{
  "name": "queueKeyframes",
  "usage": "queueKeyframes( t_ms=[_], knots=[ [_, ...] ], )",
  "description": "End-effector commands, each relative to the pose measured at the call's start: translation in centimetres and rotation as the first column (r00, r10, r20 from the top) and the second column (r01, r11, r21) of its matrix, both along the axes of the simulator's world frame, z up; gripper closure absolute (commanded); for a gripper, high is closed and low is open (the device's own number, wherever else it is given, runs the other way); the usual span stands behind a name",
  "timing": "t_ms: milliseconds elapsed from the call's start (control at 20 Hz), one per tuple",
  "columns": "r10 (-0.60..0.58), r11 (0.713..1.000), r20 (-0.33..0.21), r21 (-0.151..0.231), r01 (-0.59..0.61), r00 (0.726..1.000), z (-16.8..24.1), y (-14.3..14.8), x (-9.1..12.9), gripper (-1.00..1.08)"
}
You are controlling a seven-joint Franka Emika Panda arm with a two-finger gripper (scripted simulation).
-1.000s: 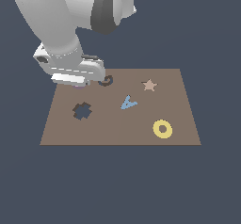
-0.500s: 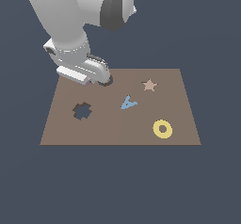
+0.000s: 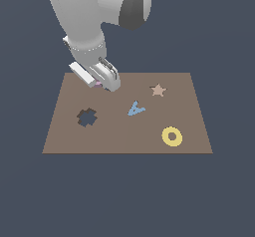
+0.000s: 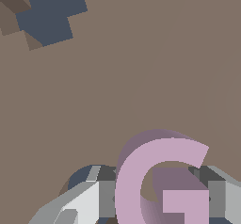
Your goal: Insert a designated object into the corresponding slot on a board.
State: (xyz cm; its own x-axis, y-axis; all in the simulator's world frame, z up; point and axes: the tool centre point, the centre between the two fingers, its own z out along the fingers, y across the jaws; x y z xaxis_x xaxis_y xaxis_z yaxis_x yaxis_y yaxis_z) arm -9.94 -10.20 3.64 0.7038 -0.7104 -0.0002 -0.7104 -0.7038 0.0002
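Note:
The pale pink G-shaped piece fills the near part of the wrist view, held upright between my gripper's grey fingers. In the exterior view my gripper hangs low over the back left part of the brown board, and only a sliver of the pink piece shows. The gripper hides the G-shaped slot in the exterior view. A dark curved patch beside one finger looks like part of the slot. Whether the piece touches the board, I cannot tell.
A dark cross-shaped cutout lies toward the exterior view's left. A blue A-shaped piece, a tan star and a yellow ring lie on the board toward the exterior view's right.
The arm has carried the pink piece toward the exterior view's right. The G-shaped slot, visible beside the gripper a second ago, is now covered by it.

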Motion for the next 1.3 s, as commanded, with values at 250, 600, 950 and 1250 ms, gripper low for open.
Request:
queueKeyframes(
  t_ms=[250,600,950,1250],
  knots=[
    [-0.243,0.97,0.0,0.0,0.243,0.97,0.2,2.1,0.1,1.08],
    [-0.396,0.918,0.0,0.0,0.396,0.918,0.3,3.5,0.5,1.08],
    [-0.485,0.874,0.0,0.0,0.485,0.874,0.4,4.3,0.9,1.08],
    [-0.517,0.856,0.0,0.0,0.517,0.856,0.4,4.6,1.1,1.08]
  ],
)
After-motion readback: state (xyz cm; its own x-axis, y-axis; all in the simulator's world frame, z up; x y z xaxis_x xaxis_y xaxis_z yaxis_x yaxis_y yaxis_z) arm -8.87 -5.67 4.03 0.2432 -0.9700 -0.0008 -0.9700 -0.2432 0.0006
